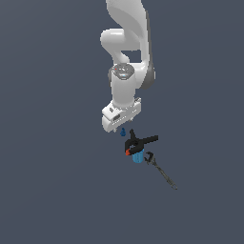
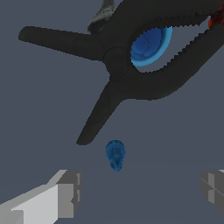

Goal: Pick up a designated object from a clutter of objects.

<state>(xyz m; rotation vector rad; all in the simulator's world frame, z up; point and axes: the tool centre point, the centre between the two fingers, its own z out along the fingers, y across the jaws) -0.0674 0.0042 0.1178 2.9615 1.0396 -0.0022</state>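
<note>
One dark blue piece [image 2: 115, 155] lies beside one black tool [image 2: 122, 65], one light blue cylinder [image 2: 150, 46], one grey rod [image 1: 163, 173]; one gripper [image 2: 139, 192] spread wide, empty.

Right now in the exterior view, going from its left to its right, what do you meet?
Tool → tiny dark blue piece → black clamp with orange tip → thin grey rod. The light blue cylinder overlaps the clamp, so it is left out.
</note>
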